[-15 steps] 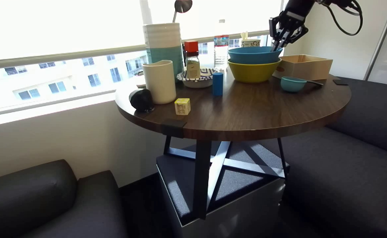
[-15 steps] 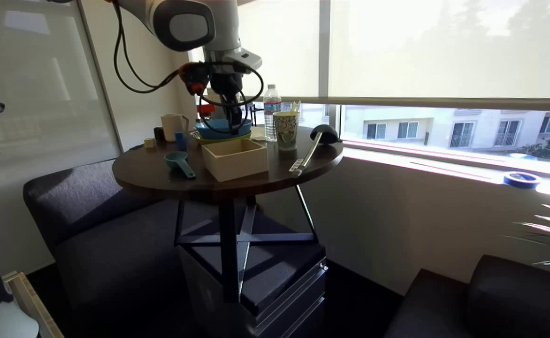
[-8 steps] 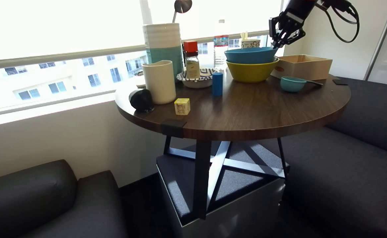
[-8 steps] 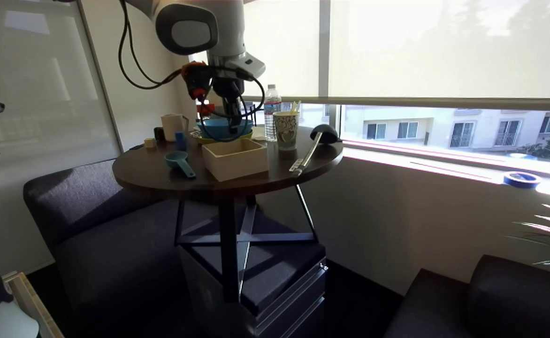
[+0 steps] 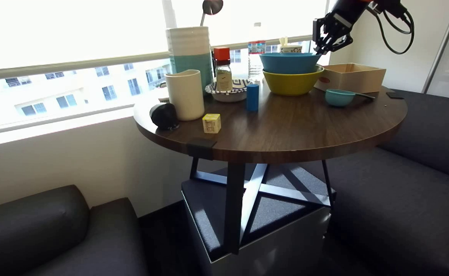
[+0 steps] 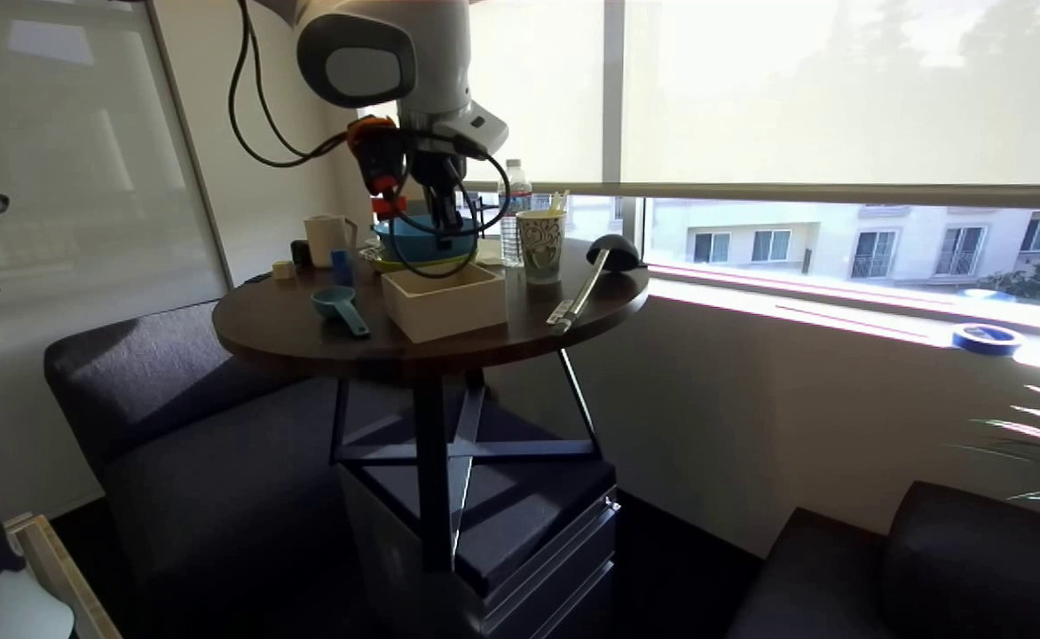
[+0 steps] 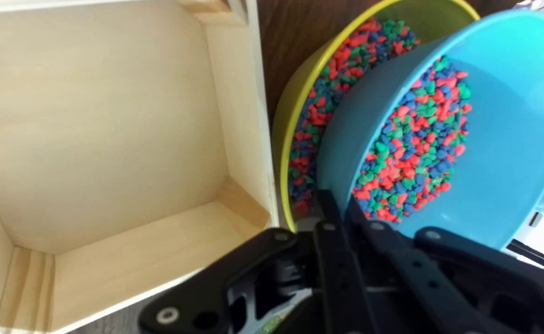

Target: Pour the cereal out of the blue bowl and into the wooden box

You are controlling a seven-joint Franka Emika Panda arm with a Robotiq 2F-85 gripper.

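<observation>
The blue bowl (image 5: 289, 63) is in the upper part of the yellow bowl (image 5: 291, 84); its base is hidden, so I cannot tell whether they touch. In the wrist view the blue bowl (image 7: 508, 153) holds red, green and blue pieces (image 7: 416, 139), and the yellow bowl (image 7: 287, 162) holds similar pieces. My gripper (image 7: 340, 204) is shut on the blue bowl's rim, on the side near the wooden box (image 7: 239, 102). The box's visible floor is bare. The gripper (image 5: 318, 51), (image 6: 445, 235) and the box (image 5: 353, 78), (image 6: 449, 311) show in both exterior views.
A teal scoop (image 5: 340, 97) lies before the box. A paper cup (image 6: 541, 248), a ladle (image 6: 613, 253) and a water bottle (image 6: 513, 200) stand or lie near the box and bowls. A blue cylinder (image 5: 252, 97), mug (image 5: 186, 96) and patterned bowl (image 5: 230, 94) are further along the table.
My gripper has closed on the blue bowl's rim. The blue bowl has moved a little away from the box and its tilt has changed. The box has not moved.
</observation>
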